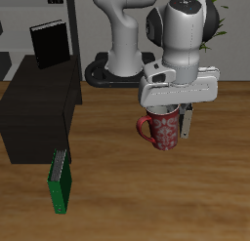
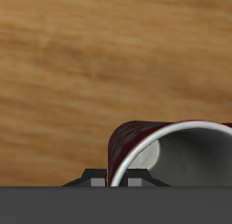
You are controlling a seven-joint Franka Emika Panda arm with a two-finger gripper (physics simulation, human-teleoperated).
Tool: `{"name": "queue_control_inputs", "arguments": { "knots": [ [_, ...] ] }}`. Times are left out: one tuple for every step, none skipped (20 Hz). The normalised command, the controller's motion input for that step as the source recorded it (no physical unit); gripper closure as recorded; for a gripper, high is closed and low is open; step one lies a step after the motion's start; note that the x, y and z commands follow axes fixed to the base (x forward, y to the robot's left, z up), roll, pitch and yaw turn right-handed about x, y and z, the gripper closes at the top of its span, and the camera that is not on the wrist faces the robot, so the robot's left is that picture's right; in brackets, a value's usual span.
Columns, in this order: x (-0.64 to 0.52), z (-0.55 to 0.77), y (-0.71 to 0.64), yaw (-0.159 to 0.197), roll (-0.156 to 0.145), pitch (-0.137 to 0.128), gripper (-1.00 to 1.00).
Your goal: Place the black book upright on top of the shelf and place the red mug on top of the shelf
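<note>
The black book already stands upright on top of the shelf, toward its back edge, so that half of the job looks done. The red mug is what matters now. It hangs under the gripper well away from the shelf, over bare wooden table, and seems to be lifted clear of the wood, though I can't be sure of the gap. The jaws look clamped on the mug's rim: one finger shows down the outside wall, the other is inside the cup. The handle sticks out on the side facing the shelf.

From the wrist view the mug sits off to one edge of the grip, so I'd judge the hold to be a thin pinch on the rim, not a centred one. That is the worry: a quick swing toward the shelf could let the mug pivot or slip out. It also has to travel high enough to clear the shelf's front corner, and come down away from the book, or a nudge could tip the book over. A green book stands on the table just in front of the shelf, low enough that it should stay out of the way.
</note>
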Motion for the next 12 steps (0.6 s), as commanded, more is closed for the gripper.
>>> {"name": "queue_control_inputs", "arguments": {
  "knots": [
    [-0.52, 0.33, -0.08, 0.063, 0.037, -0.062, 1.0],
    [-0.52, 0.33, -0.28, 0.062, -0.11, -0.121, 1.0],
    [-0.45, 0.21, -0.31, -0.166, -0.091, 0.149, 1.0],
    [-0.87, 0.42, -0.15, 0.156, 0.117, -0.219, 1.0],
    [-0.59, 0.32, -0.28, 0.051, -0.048, -0.136, 1.0],
    [-0.52, 0.25, -0.23, -0.079, 0.045, 0.084, 1.0],
    [-0.75, 0.5, -0.14, 0.099, 0.079, -0.228, 1.0],
    [-0.57, 0.37, -0.38, -0.075, -0.04, -0.097, 1.0],
    [-0.57, 0.37, -0.3, -0.073, -0.026, 0.002, 1.0],
    [0.0, 0.0, 0.0, 0.0, 0.0, 0.0, 1.0],
    [-1.26, 0.88, -0.6, -0.078, -0.042, -0.244, 1.0],
    [-0.42, 0.3, -0.26, -0.026, -0.093, -0.064, 1.0]
  ]
}}
